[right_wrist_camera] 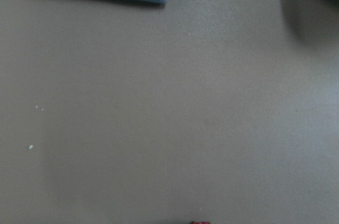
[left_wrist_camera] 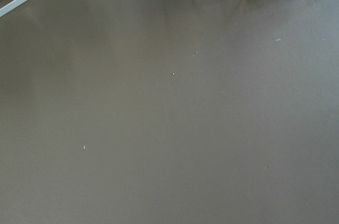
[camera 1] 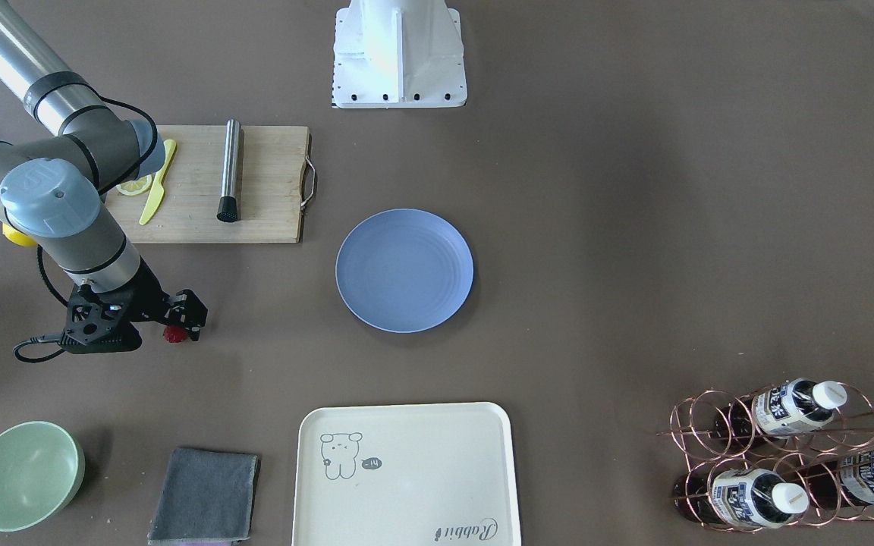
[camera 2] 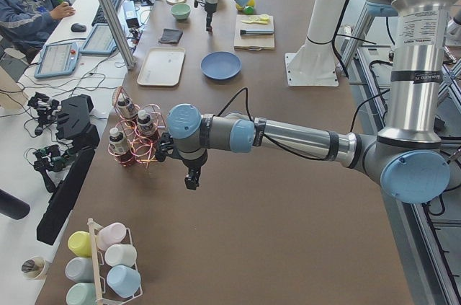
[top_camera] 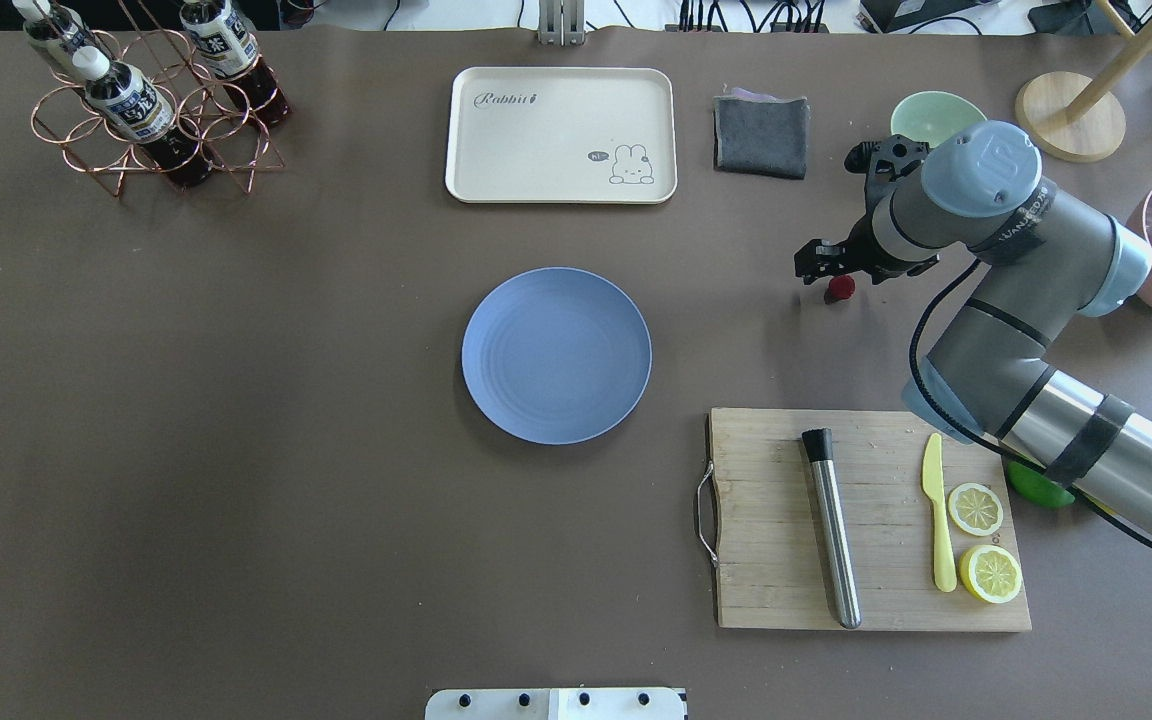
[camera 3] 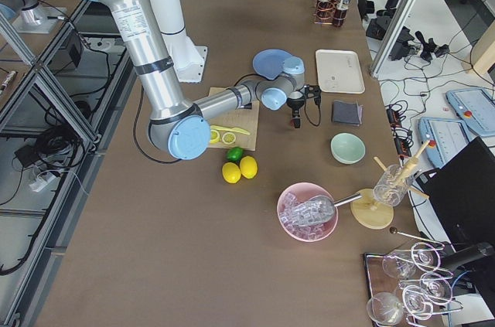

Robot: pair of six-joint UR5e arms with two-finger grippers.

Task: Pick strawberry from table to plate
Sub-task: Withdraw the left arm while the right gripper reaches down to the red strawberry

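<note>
Jaws, right gripper (camera 1: 188, 322): cannot tell if pinching or spread. Strawberry (camera 1: 174, 334) sits right at its fingertips, low over the table (camera 1: 634, 189), well apart from the plate (camera 1: 404, 270). Left gripper (camera 2: 191, 179): jaw state unreadable.

Brown bench (top_camera: 236, 450); tiled floor (camera 3: 31, 281) along one side, a white desk (camera 2: 86, 9) with a seated person (camera 2: 25, 2) behind an aluminium post (camera 2: 109, 13) along the other.
</note>
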